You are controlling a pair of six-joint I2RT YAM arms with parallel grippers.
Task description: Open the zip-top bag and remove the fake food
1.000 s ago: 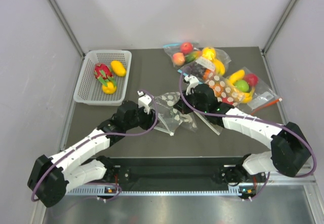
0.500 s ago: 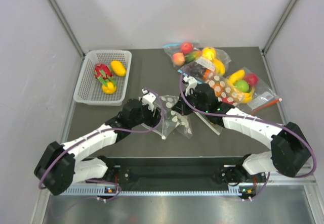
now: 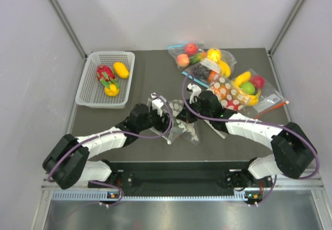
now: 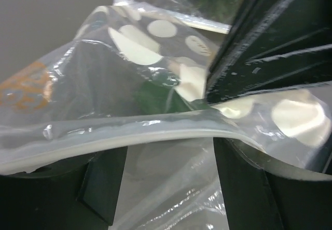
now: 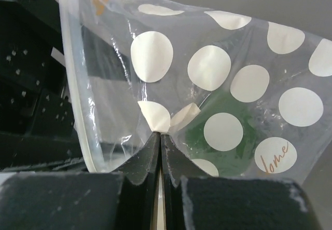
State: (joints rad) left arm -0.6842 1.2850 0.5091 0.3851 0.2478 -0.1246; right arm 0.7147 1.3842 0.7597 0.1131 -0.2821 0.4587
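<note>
Pinching the bag (image 5: 218,69) at mid-table (image 3: 150,74), your right claw (image 5: 161,141) is closed tight on its dotted film. Your left claw (image 4: 174,183) stands wide, fingers (image 4: 244,188) reaching in under the zip edge, clamping nothing.

Zip-top bag (image 3: 181,129) right of basket (image 3: 96,99)

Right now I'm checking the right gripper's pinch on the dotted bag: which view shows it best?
Right wrist: the right gripper, shut, nips a fold of the zip-top bag. Top view shows this tiny; left wrist mostly shows the bag's rim.
</note>
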